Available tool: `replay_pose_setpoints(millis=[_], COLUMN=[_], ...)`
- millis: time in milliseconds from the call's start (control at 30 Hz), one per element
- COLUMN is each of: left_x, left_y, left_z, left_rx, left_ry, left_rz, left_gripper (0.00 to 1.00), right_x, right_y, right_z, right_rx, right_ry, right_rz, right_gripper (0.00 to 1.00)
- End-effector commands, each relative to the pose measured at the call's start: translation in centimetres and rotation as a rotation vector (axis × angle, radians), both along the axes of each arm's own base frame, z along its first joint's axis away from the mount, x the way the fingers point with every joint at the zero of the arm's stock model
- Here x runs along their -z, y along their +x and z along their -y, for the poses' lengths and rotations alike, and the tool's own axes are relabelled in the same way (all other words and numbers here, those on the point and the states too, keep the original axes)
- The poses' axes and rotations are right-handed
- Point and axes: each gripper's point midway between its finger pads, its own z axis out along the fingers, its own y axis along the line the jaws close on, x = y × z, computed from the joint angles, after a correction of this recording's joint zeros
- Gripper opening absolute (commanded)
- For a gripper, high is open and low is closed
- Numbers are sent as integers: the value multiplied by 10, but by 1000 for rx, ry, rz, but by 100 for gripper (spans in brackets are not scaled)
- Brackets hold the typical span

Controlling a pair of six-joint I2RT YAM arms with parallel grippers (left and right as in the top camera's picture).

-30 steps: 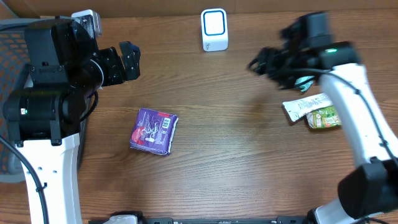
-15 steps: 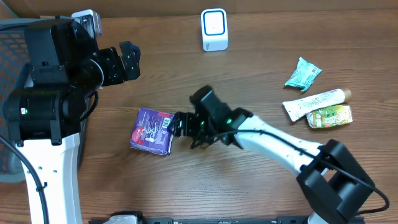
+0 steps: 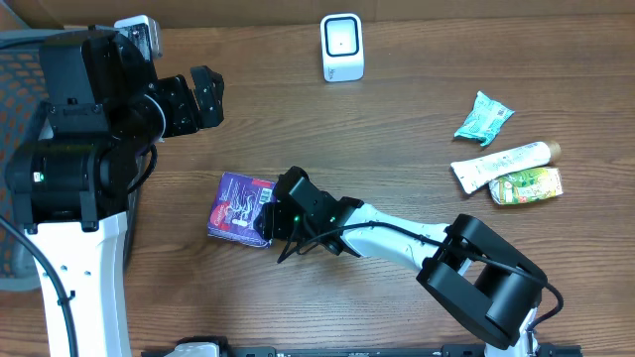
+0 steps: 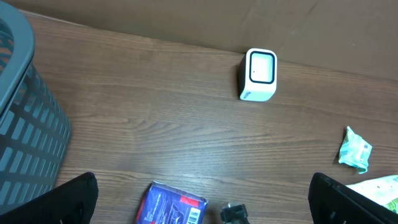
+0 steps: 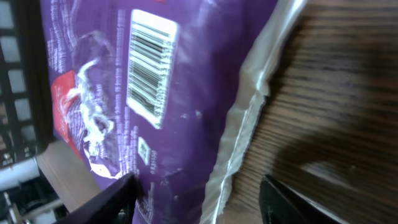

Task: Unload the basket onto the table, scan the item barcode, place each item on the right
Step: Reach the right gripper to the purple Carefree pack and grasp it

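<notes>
The purple packet [image 3: 238, 206] lay flat on the wooden surface [image 3: 397, 129], barcode up, well apart from the white scanner [image 3: 342, 47]. The right claw [image 3: 270, 223] stood spread astride the packet's crimped edge. The left claw [image 3: 195, 97] hung spread wide above the surface, apart from the packet.

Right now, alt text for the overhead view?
The right gripper is at the edge of a purple packet on a wooden table. The left gripper hangs open at left; a white scanner stands at the far edge.
</notes>
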Motion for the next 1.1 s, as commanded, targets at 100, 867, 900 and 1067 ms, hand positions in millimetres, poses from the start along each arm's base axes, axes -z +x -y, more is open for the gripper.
replay_pose_setpoints(millis=[100, 867, 900, 1067], left_x=[-4, -4, -4, -4], left_y=[0, 0, 0, 0], left_z=[1, 1, 1, 1], left_rx=[16, 16, 16, 16], left_ry=[12, 12, 12, 12], left_rz=[13, 13, 13, 13], left_gripper=[99, 100, 100, 100], right_x=[-2, -51, -51, -96], right_y=[3, 81, 85, 97], right_z=[-3, 160, 167, 160], right_rx=[0, -508, -493, -367], right_ry=[15, -292, -310, -114], right_rz=[14, 344, 335, 254], right_gripper=[34, 42, 51, 79])
